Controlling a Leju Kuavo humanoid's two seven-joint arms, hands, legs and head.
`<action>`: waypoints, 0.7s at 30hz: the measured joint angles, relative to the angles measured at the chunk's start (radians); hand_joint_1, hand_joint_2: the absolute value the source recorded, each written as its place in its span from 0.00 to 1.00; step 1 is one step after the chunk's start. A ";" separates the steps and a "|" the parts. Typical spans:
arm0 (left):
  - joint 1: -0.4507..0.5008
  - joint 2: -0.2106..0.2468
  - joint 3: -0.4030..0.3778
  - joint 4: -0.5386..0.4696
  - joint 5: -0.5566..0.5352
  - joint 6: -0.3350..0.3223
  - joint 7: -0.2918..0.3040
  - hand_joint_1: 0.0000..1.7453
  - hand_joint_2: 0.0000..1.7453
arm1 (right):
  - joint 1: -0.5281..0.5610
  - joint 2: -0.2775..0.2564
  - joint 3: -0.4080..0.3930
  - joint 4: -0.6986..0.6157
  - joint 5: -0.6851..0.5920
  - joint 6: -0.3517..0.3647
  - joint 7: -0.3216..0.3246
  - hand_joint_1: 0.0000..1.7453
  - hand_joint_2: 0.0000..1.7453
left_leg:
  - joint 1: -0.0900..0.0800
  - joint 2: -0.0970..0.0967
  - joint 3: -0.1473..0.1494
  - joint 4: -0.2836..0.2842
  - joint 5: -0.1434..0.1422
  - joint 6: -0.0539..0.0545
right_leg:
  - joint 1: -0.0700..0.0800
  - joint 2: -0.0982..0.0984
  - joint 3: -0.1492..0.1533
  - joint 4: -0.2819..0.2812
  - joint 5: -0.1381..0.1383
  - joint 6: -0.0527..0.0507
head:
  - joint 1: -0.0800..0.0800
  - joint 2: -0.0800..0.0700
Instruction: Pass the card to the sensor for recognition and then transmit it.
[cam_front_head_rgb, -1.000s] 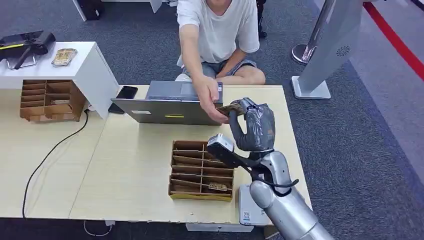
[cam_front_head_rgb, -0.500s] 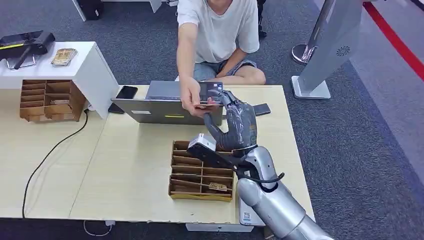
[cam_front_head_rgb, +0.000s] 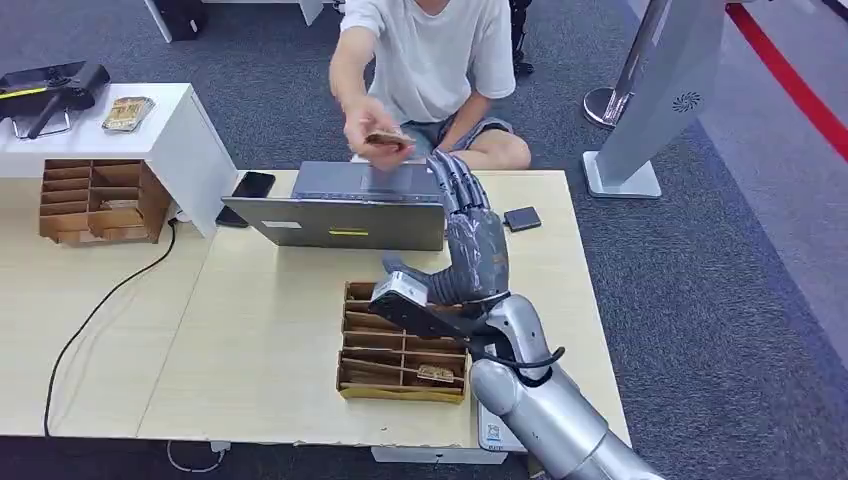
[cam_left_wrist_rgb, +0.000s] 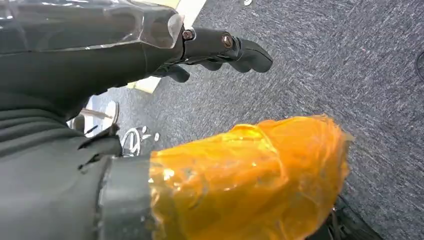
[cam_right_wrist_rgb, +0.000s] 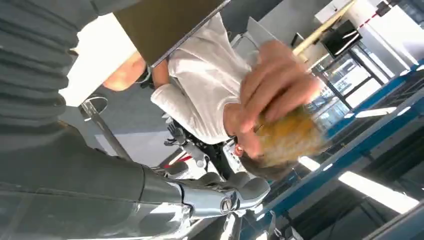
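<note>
1 card (cam_front_head_rgb: 385, 139) w/ person; right robot hand (cam_front_head_rgb: 470, 240) empty.

Matt pale wood table (cam_front_head_rgb: 270, 330), cardboard organiser (cam_front_head_rgb: 402, 345), rough grey carpet (cam_front_head_rgb: 700, 300).

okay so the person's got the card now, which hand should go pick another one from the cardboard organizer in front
Right, probably. The right hand is raised, empty, above the table, just beyond the brown cardboard compartment organizer where a card lies. The left hand hangs over grey carpet, beside the table's edge.
</note>
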 joint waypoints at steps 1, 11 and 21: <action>0.000 0.000 0.000 0.000 0.000 0.001 -0.002 0.00 0.00 | 0.001 0.000 0.001 0.000 -0.001 -0.004 -0.003 0.00 0.00 | 0.000 0.000 0.000 0.000 0.000 0.000 | 0.000 0.000 0.000 0.000 0.000 0.000 | 0.000 0.000; 0.000 -0.003 0.000 0.000 0.024 0.018 -0.004 0.00 0.00 | 0.061 -0.017 0.006 -0.066 -0.018 -0.063 -0.044 0.00 0.00 | 0.000 0.000 0.000 0.000 0.000 0.000 | 0.000 0.000 0.000 0.000 0.000 0.000 | 0.000 0.000; 0.000 -0.006 0.009 0.000 0.045 0.034 -0.006 0.00 0.00 | 0.137 -0.037 0.028 -0.146 -0.021 -0.099 -0.079 0.00 0.00 | 0.000 0.000 0.000 0.000 0.000 0.000 | 0.000 0.000 0.000 0.000 0.000 0.000 | 0.000 0.000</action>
